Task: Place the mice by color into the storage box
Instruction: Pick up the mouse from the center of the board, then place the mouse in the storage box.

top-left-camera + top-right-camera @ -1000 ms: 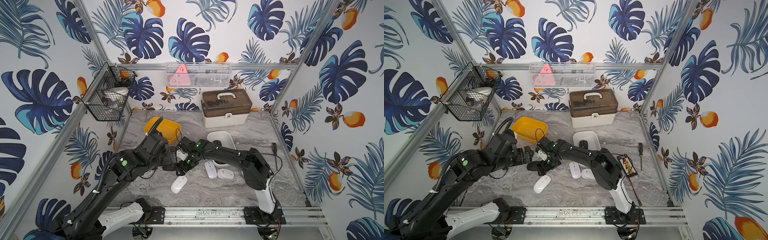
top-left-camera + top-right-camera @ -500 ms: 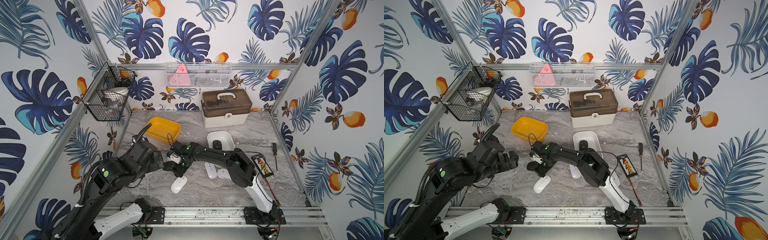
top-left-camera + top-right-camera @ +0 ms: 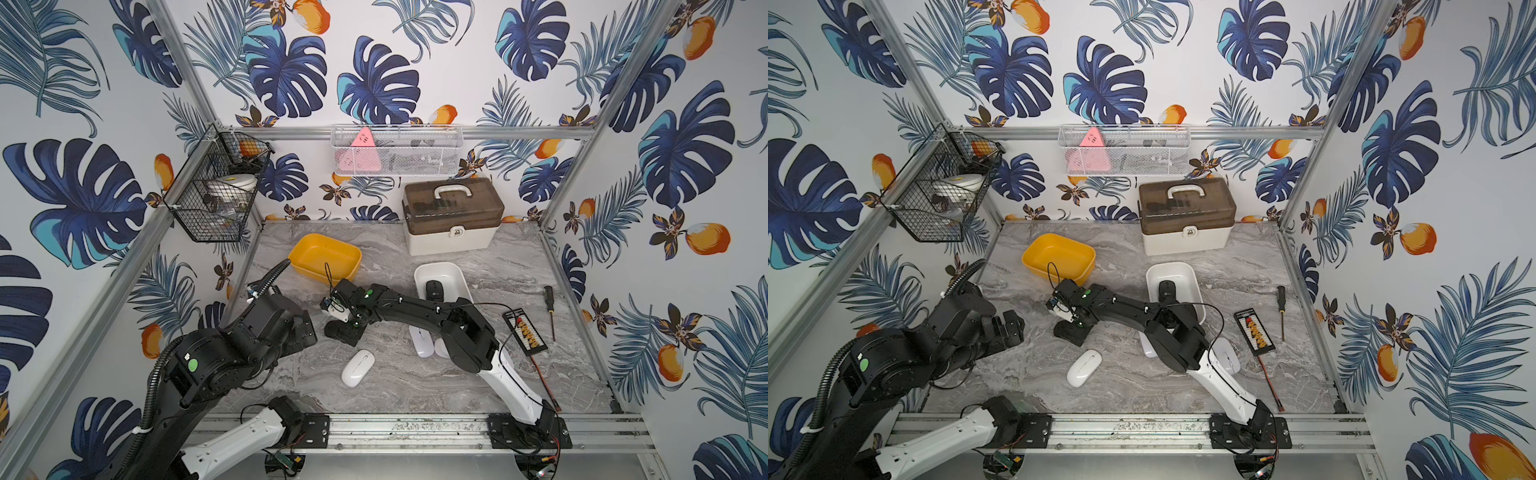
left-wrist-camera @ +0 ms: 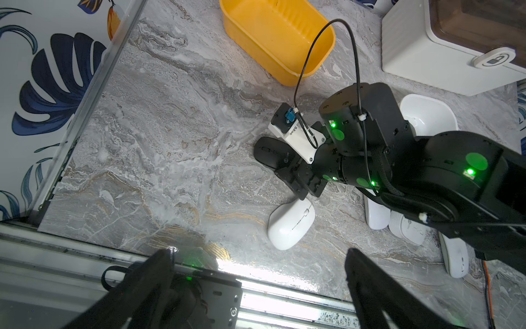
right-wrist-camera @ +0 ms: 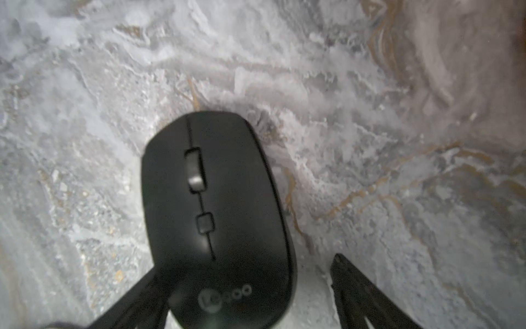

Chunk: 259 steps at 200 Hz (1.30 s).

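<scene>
Right hand (image 5: 246,263) is reaching low, spread astride the black mouse (image 5: 216,199)
Left hand (image 4: 259,250) is hovering, spread wide. Only the right wrist view is showing the gap beside the mouse.

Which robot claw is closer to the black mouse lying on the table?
Right. The right gripper sits open over the black mouse, a finger on each side. The left gripper hangs open off to the side, well apart from it.
</scene>
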Motion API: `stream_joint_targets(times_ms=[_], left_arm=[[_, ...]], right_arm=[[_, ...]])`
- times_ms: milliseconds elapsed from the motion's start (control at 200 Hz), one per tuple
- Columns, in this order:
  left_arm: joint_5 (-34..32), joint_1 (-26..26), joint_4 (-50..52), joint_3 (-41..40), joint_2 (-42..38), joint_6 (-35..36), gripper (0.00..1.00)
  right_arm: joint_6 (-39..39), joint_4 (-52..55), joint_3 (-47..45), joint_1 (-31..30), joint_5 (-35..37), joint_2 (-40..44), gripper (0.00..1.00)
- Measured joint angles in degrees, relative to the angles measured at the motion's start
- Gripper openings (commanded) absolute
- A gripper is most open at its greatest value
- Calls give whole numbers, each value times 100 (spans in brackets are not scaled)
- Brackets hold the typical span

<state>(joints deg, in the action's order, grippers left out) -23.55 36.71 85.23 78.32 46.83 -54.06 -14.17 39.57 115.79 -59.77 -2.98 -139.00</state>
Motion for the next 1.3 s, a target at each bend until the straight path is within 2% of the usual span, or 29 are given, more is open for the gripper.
stream_joint_targets(times_ms=[195,335,610,775,956,1126,1296], left_arm=[[2,0,87,-7,-39,-44,99],[4,0,114,-61,-15,-44,99],[20,0,33,-142,114,-33,99],[85,0,-166,-98,321,57,99],[166,0,-437,-68,431,212,99],[391,2,-774,-92,680,372,99],[756,2,-1189,-210,896,490,99]], right_arm=[[-195,-192,212,-203,-153,-177,83],[-162,-350,168,-267,-245,-186,67],[339,-645,-595,-302,-227,293,50],[844,-664,-1145,-302,-83,809,49],[1589,-872,-2017,-219,-17,2033,48],[2465,-931,-2852,380,175,3226,47],[3222,-612,-3108,1534,560,3711,49]])
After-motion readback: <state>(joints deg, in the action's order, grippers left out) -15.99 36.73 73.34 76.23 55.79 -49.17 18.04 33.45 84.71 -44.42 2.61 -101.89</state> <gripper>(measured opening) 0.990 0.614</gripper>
